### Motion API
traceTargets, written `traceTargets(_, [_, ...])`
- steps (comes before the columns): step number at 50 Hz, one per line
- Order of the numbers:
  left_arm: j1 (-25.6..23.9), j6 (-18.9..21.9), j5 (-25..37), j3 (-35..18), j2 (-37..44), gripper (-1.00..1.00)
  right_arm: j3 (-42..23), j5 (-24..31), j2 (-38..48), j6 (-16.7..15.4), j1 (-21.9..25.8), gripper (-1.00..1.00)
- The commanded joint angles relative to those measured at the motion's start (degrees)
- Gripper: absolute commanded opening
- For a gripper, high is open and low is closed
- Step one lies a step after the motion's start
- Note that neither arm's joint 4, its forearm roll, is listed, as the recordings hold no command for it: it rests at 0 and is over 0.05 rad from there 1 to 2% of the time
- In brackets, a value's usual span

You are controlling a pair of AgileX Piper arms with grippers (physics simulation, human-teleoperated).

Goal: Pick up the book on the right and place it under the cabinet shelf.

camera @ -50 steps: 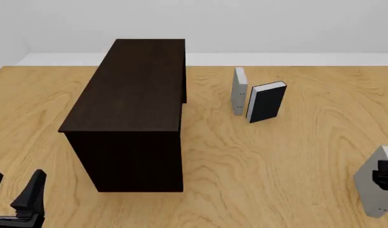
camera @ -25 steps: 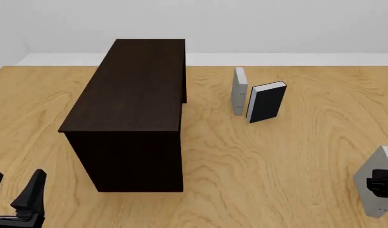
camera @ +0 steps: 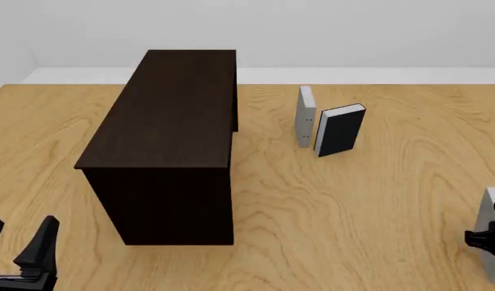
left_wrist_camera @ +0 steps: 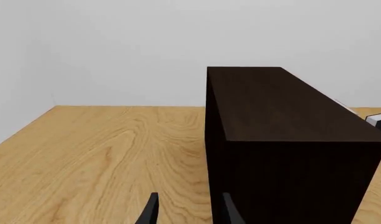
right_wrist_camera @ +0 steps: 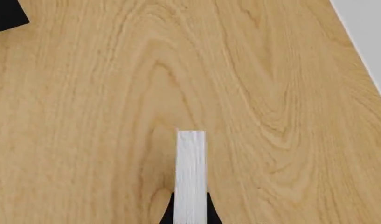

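Book [right_wrist_camera: 191, 163] sits at the table's [camera: 352, 200] near right edge, upright and edge-on, pinched between the right gripper's [camera: 480, 238] two fingers, which are closed tight against its covers. In the front view it is half out of shot, so I can't tell whether it is clear of the wood.

Well apart, further back, a second grey book [camera: 305, 115] and a black book [camera: 340, 129] stand just beside each other. The cabinet [camera: 170, 109] is off to the left.

The left gripper [camera: 19, 233] waits at the near left corner, spread wide and empty.

Danger ahead: the grip looks narrow, so a fast swing left could let the book pivot or slip. A wide path could topple the standing pair, and no opening under the cabinet shows from here.
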Motion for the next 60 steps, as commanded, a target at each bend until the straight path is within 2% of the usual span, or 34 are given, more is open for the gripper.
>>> traceTargets(1, [0.0,0.0,-0.2,0.0,0.2,1.0,-2.0,4.5,-4.4,1.8,0.9,-1.0])
traceTargets(12, [0.0,0.1,0.1,0.0,-0.1,1.0,-6.1,13.5,-12.9,6.2,5.1,-1.0])
traceTargets(18, [0.0,0.0,0.2,0.0,-0.2,1.0,-8.0,17.8,-16.4,12.0,11.1,-1.0])
traceTargets(22, [0.0,0.0,0.3,0.0,-0.3,1.0,-8.6,18.8,-17.5,14.3,13.8,-1.0])
traceTargets(30, [0.0,0.1,0.3,0.0,-0.4,1.0,-9.6,21.1,-20.2,21.5,20.8,-1.0])
traceTargets(38, [0.0,0.2,0.3,0.0,-0.4,1.0,-10.9,21.2,-21.0,26.0,24.7,-1.0])
traceTargets(41, [0.0,0.3,0.2,0.0,-0.2,1.0,-11.0,20.9,-21.2,29.3,27.4,-1.0])
traceTargets(53, [0.0,0.5,0.6,0.0,-0.8,1.0,-11.5,17.4,-18.6,33.4,32.7,-1.0])
traceTargets(55, [0.0,0.5,0.6,0.0,-0.7,1.0,-11.6,16.8,-18.9,35.8,34.3,-1.0])
traceTargets(56, [0.0,0.5,0.6,0.0,-0.7,1.0,-11.7,16.5,-18.6,35.8,34.2,-1.0])
traceTargets(57, [0.0,0.3,0.8,0.0,-0.9,1.0,-11.5,15.6,-18.5,37.7,34.8,-1.0])
traceTargets(60, [0.0,0.0,0.9,0.0,-0.9,1.0,-10.6,13.4,-17.2,39.2,36.5,-1.0])
